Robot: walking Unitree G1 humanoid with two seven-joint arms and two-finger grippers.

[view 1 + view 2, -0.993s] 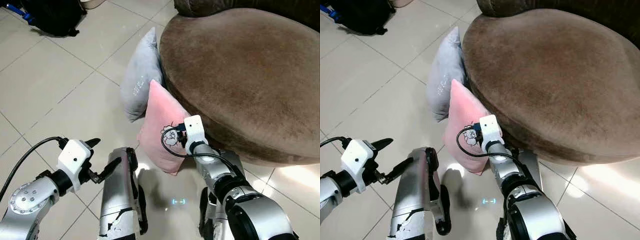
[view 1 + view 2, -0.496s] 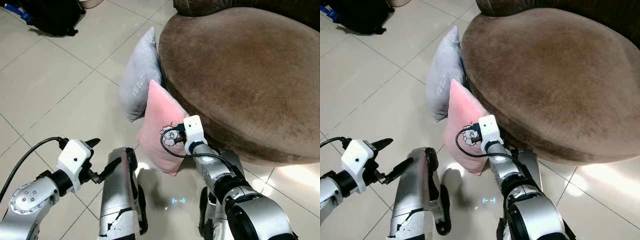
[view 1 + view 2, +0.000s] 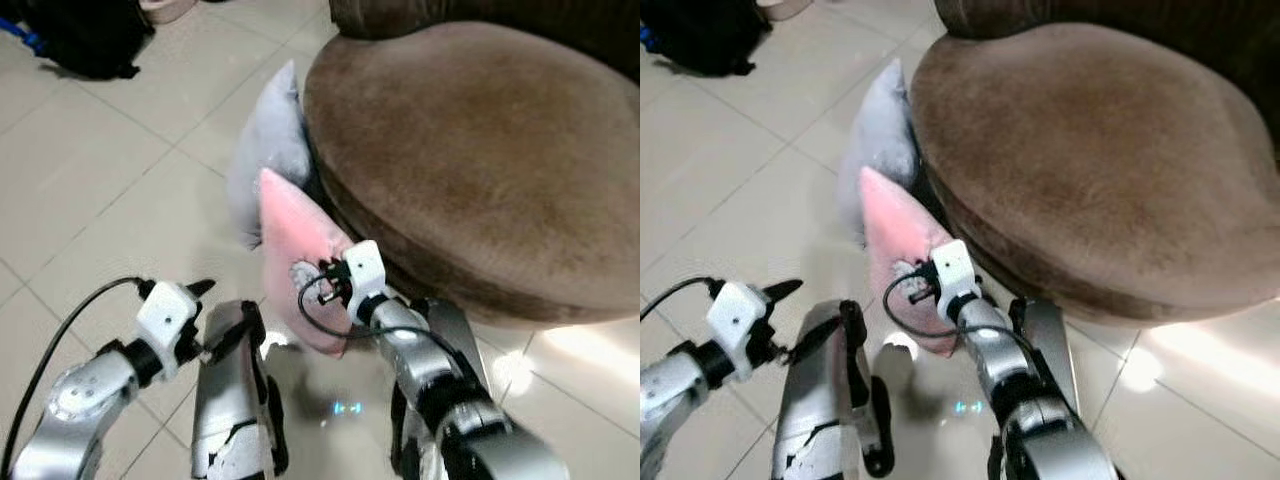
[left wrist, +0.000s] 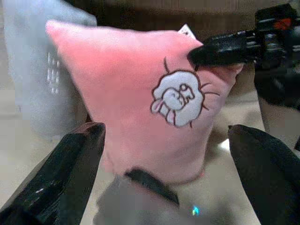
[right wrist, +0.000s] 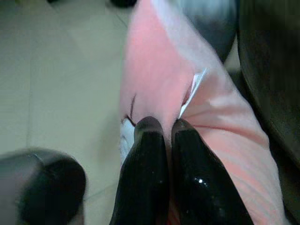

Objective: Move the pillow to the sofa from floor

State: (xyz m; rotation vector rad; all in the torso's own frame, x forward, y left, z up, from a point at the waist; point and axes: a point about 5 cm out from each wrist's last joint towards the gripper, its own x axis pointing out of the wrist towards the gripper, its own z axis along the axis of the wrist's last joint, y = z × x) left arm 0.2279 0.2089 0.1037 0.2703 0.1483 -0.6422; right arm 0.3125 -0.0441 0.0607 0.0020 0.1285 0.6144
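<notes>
A pink pillow (image 3: 290, 225) with a stitched sheep (image 4: 177, 97) stands on its edge on the tiled floor, leaning against the brown sofa (image 3: 470, 150). My right gripper (image 5: 161, 133) is shut on the pillow's edge close to the sheep, its fingers pressed together with pink fabric between them. It appears as well in the head view (image 3: 322, 283). My left gripper (image 3: 213, 315) is low at the left, open, its two fingers (image 4: 70, 154) spread wide and aimed at the pillow's face without touching it.
A grey pillow (image 3: 268, 150) leans on the sofa just behind the pink one. A black bag (image 3: 85, 40) lies at the far left. My own legs (image 3: 225, 400) stand on the tiles (image 3: 110, 190) right below the pillow.
The view has shifted and blurred. My right gripper, shut on the pink pillow, has drawn it slightly left, away from the sofa. The left gripper has come a little nearer the pillow.
</notes>
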